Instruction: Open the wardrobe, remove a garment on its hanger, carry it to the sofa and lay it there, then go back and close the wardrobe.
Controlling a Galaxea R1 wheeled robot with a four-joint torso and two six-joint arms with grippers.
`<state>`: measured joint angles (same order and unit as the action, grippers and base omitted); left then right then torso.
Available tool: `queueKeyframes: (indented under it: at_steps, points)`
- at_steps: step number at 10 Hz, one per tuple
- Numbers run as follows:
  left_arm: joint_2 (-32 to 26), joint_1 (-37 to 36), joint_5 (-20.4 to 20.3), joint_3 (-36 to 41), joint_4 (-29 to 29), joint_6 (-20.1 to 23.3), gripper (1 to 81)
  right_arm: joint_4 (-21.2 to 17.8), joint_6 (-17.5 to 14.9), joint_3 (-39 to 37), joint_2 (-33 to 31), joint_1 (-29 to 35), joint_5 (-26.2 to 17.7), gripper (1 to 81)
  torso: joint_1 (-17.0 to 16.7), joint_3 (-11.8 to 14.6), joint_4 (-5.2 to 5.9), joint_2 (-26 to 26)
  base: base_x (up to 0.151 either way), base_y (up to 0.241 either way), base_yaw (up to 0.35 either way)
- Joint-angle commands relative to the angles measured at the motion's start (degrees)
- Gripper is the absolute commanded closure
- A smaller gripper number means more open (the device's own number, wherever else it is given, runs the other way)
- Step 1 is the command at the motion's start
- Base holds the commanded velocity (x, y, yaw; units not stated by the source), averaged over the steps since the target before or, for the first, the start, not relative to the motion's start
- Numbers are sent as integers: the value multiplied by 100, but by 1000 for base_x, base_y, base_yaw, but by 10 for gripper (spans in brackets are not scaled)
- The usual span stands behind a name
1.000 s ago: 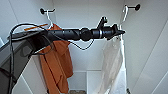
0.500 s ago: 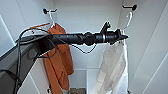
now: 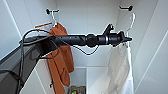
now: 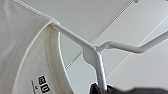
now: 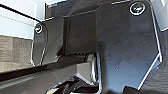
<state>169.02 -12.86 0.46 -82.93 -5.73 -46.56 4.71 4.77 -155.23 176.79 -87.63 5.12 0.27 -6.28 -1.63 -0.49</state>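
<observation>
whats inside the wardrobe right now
Two garments hang inside the wardrobe: an orange garment on its own hanger at one side, and the white shirt on a white hanger, where the left gripper reaches. Something sits low on the bottom, mostly hidden.

You see open wardrobe (image 3: 100, 30), one. Garments inside, two: one white garment (image 3: 120, 67), one orange garment (image 3: 61, 57). Hangers, two: white hanger (image 3: 130, 23), another white hanger (image 3: 47, 24). Wall hooks, two. One arm reaching in.
</observation>
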Motion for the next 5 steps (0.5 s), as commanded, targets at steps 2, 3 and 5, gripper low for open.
queueKeyframes:
  at_steps: [2,3,5]
  points:
    - [-123,-1012,-310,181,177,94,811,4,-37,56,96,162,-310,10,0,2,0,0,-114,0,0]
    - [-254,-1011,-327,295,177,94,811,4,-37,47,96,162,-318,10,-2,2,0,0,-115,0,0]
    - [-403,-968,-390,435,177,103,811,4,-37,47,105,187,-319,10,0,2,0,0,-114,0,0]
